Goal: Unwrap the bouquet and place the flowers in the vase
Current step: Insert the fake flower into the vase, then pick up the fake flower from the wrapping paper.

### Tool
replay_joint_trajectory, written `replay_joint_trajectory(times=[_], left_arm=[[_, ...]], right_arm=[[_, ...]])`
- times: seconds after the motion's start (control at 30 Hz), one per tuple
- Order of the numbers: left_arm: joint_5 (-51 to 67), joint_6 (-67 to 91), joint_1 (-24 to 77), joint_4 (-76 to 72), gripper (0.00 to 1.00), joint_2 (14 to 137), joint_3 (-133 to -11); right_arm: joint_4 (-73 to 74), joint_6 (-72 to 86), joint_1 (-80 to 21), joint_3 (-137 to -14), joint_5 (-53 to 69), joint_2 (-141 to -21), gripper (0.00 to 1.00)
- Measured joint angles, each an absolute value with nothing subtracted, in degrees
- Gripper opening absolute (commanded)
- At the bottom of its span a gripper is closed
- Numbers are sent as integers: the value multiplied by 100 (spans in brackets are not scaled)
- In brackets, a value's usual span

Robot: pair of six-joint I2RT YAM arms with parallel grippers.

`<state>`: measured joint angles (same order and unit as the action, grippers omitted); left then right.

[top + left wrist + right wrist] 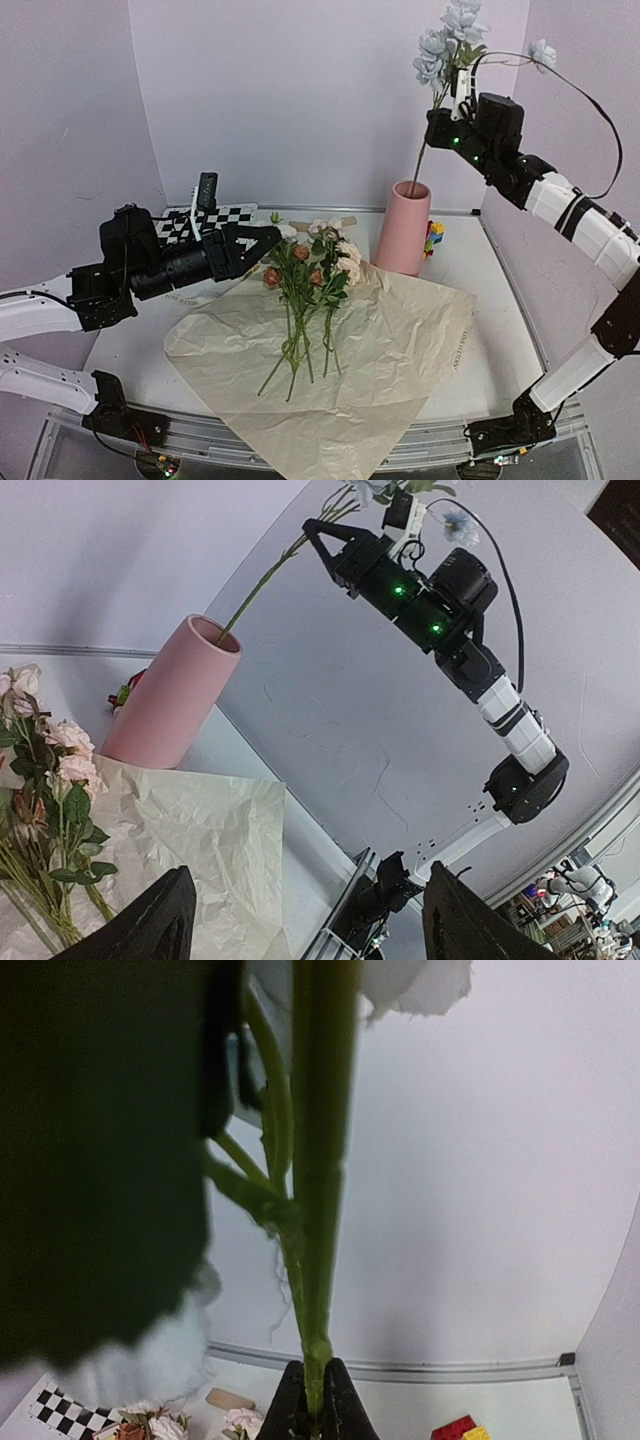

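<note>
**Fig.** Bouquet unwrapped, one stem at the vase (top view, w/ both wrist views).

**R hand** [436, 115]: raised high at far right, pinched shut on the pale-blue flower [440, 45] partway up its stem. The stem hangs down and its lower end enters the mouth of the vase [405, 230].

**L hand** [262, 243]: fingers spread wide, holding nothing. It hovers at far left, just beside the blooms of the remaining flowers [305, 290].

**Flowers:** pink, white and rust heads point far and the stems point near. They lie loose on the paper [400, 340], which is spread flat on the surface.

**Containers:** the vase stands upright at the far right, at the paper's far edge. Only the one blue stem shows in it. Toy blocks [434, 238] sit just to its right.

**Handling (judged):**
- Stems are prob. light, thin and springy, and top-heavy at the heads.
- Blooms and leaves are soft and would crush or snag.
- Best grip is on bare stem, approx. mid-length below the leaves, so the tail stays free to enter the narrow mouth.
- The near stem ends cross, so lifting one may drag its neighbours.
- The paper is thin and crinkled and is likely to slide.
</note>
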<state>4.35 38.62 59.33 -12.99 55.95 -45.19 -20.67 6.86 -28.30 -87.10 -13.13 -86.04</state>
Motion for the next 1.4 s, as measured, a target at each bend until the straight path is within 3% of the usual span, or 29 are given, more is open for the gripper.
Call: replay_joint_trajectory(times=[0.1,0.23,0.3,0.33,0.37,0.4,0.67,1.0,1.4], left_arm=[[434,3863,5933,-1295,79,5657,-4519],[432,3863,5933,-1291,79,5714,-4519],[432,3863,5933,-1291,79,5728,-4519],[432,3863,5933,-1292,79,5734,-4519],[432,3863,5933,-1291,79,5740,-4519],[430,3863,5933,-1289,79,5744,-4519],[429,3863,5933,-1288,78,5745,-4519],[425,3863,5933,-1281,79,5828,-4519],[394,3885,5933,-1240,79,5998,-4519]], right_arm=[[-2064,961,-2780,-8376,-1274,-8689,1],[-2058,1253,-2777,-7933,-1267,-8804,10],[-2050,1386,-2777,-7677,-1292,-8822,35],[-2046,1426,-2777,-7571,-1304,-8823,57],[-2049,1489,-2777,-7472,-1318,-8823,70],[-2058,1545,-2777,-7390,-1328,-8823,76],[-2095,1869,-2777,-6713,-1271,-8722,80],[-2068,2137,-2766,-5895,-1039,-7801,96],[-1716,2104,-2766,-5420,-664,-6633,98]])
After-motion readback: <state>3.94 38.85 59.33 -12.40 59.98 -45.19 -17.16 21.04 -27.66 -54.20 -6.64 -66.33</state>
